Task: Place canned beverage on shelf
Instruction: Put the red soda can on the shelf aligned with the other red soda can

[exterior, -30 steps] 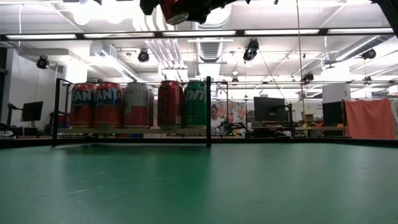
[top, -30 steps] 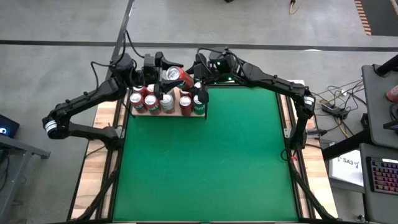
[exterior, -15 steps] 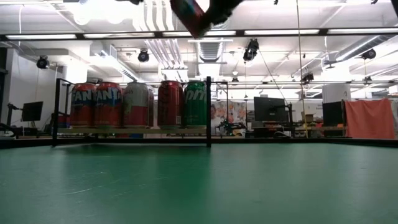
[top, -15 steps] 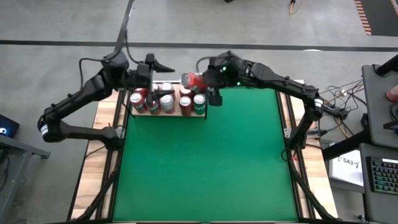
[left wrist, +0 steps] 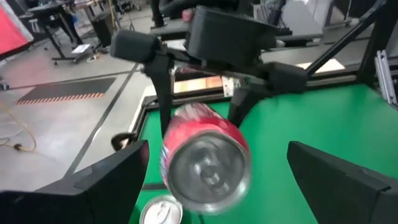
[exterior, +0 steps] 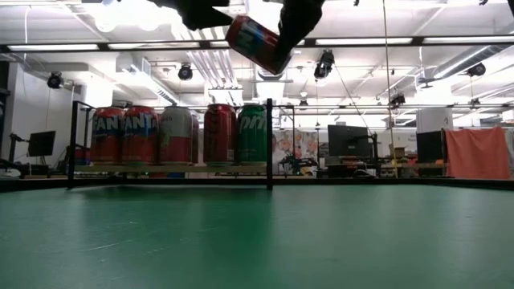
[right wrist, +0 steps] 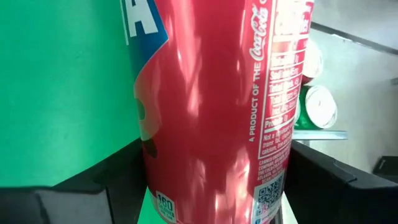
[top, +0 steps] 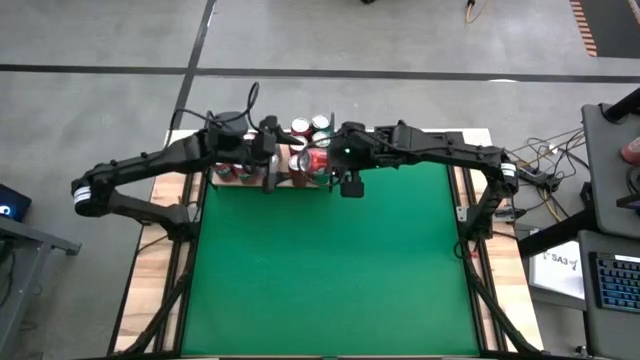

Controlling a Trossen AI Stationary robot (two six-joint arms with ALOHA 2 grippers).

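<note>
The right gripper (top: 318, 163) sits at upper centre of the overhead frame, over the right end of the shelf (top: 270, 181), jaws clamped on a red can (top: 316, 161). From worktop level that can (exterior: 259, 44) hangs tilted at the top of the frame, well above the row of cans, clear of the shelf. The right wrist camera is filled by the red can (right wrist: 217, 106), label running sideways, dark fingers (right wrist: 93, 180) on either side of it.

The left gripper (top: 268, 166) is just left of the can in the overhead frame, above the shelf too, jaws spread wide and holding nothing. Its wrist camera looks straight at the silver end of the red can (left wrist: 205, 163), with its own fingers (left wrist: 106, 180) standing well apart at both lower corners, not touching the can.

On the shelf (exterior: 169, 168), in the left half of the level frame: two orange cans (exterior: 124, 135), a pale can (exterior: 178, 135), a dark red can (exterior: 219, 134) and a green can (exterior: 252, 134), all upright between the black rods (exterior: 269, 144). The green worktop (top: 330, 260) fills the lower part of the overhead frame.
</note>
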